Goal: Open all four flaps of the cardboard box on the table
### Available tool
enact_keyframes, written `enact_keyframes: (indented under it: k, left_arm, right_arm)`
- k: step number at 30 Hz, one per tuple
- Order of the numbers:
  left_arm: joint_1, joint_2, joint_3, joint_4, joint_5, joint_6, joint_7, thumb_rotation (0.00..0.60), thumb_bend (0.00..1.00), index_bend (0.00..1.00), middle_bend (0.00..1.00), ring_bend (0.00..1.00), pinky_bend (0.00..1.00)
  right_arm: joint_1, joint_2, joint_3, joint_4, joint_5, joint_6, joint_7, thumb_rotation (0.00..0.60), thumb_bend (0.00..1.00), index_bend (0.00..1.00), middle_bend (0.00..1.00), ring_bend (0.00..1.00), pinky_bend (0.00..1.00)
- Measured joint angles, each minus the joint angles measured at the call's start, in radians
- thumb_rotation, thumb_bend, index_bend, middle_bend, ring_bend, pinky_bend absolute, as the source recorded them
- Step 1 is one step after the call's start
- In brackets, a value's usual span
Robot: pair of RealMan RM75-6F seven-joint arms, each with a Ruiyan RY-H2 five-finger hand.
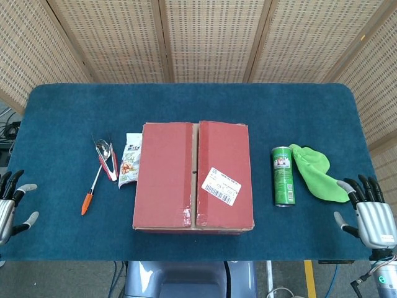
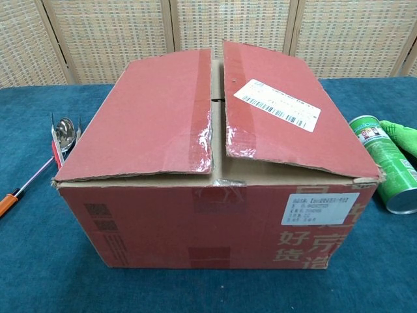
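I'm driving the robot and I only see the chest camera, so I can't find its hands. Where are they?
Observer: In the head view both are raised above the table's near edge: the left hand at the far left, the right hand at the far right, fingers apart, holding nothing.
Operator: Is anything hiding beside the box?
Observer: Yes, a snack packet lies against the cardboard box's left side, next to the spoon.
Operator: How big is the green thing behind the can?
Observer: That green cloth spreads out on the far side of the can, reaching toward the right hand.
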Motion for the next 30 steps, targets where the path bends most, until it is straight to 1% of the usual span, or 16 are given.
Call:
enact_keyframes:
  k: [3,6,13,14,19,21,25,30]
  left_arm:
    - [-0.003,0.005,-0.001,-0.005,-0.003,-0.006,0.001,0.600,0.27,0.30,0.09,0.03,0.00]
    - [-0.006,0.008,-0.001,-0.010,-0.002,-0.011,0.000,0.600,0.27,0.30,0.09,0.03,0.00]
    - [-0.015,0.012,-0.005,-0.014,-0.005,-0.023,0.004,0.600,0.27,0.30,0.09,0.03,0.00]
    - [-0.017,0.012,-0.006,-0.015,-0.007,-0.026,0.005,0.600,0.27,0.30,0.09,0.03,0.00]
    - [-0.024,0.014,-0.008,-0.019,-0.010,-0.037,0.009,0.600,0.27,0.30,0.09,0.03,0.00]
    - [-0.030,0.016,-0.009,-0.024,-0.011,-0.043,0.013,0.600,0.27,0.30,0.09,0.03,0.00]
    - [-0.036,0.020,-0.012,-0.031,-0.015,-0.050,0.019,0.600,0.27,0.30,0.09,0.03,0.00]
    - [-0.045,0.026,-0.014,-0.043,-0.024,-0.068,0.031,0.600,0.27,0.30,0.09,0.03,0.00]
  right_arm:
    - [0.004,0.001,0.002,0.000,0.002,-0.006,0.004,0.600,0.41,0.20,0.18,0.00,0.00]
    - [0.007,0.002,0.002,0.000,0.003,-0.011,0.008,0.600,0.49,0.20,0.18,0.00,0.00]
    - [0.019,0.006,0.006,-0.006,-0.005,-0.021,0.033,0.600,0.78,0.20,0.20,0.00,0.00]
    - [0.023,0.007,0.007,-0.007,-0.008,-0.023,0.038,0.600,0.80,0.20,0.20,0.00,0.00]
    - [0.050,0.017,0.015,-0.017,-0.029,-0.043,0.073,0.600,0.97,0.20,0.22,0.00,0.00]
    - [0.071,0.025,0.021,-0.023,-0.040,-0.060,0.089,0.600,1.00,0.22,0.23,0.00,0.00]
    - [0.116,0.042,0.036,-0.036,-0.061,-0.096,0.124,0.600,1.00,0.27,0.27,0.02,0.00]
    - [0.175,0.057,0.057,-0.056,-0.083,-0.143,0.195,0.600,1.00,0.28,0.28,0.03,0.00]
